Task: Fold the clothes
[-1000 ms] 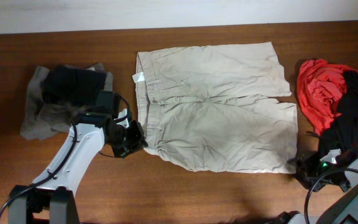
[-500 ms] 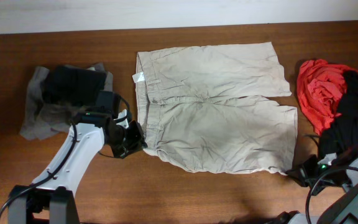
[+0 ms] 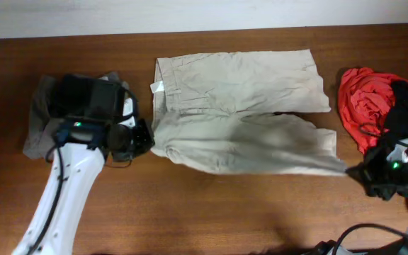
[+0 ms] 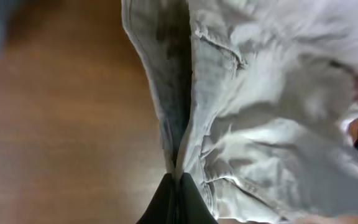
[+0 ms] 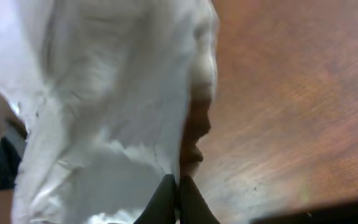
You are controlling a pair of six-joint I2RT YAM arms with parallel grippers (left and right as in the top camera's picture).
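Observation:
The beige khaki shorts lie spread across the middle of the table, waistband to the left with a small white label. My left gripper is shut on the near corner of the waistband, and the left wrist view shows the fabric pinched in the gripper. My right gripper is shut on the near leg's hem corner. In the right wrist view the cloth hangs from the shut gripper. The shorts' near edge is lifted off the table and pulled taut between the two grippers.
A grey and black pile of clothes sits at the left, just behind my left arm. A red garment with a black one on it lies at the right. Bare wooden table runs along the front.
The right gripper has shut on the hem corner. Both grippers have risen and moved away from the front edge, lifting the shorts' near edge and drawing it toward the far side.

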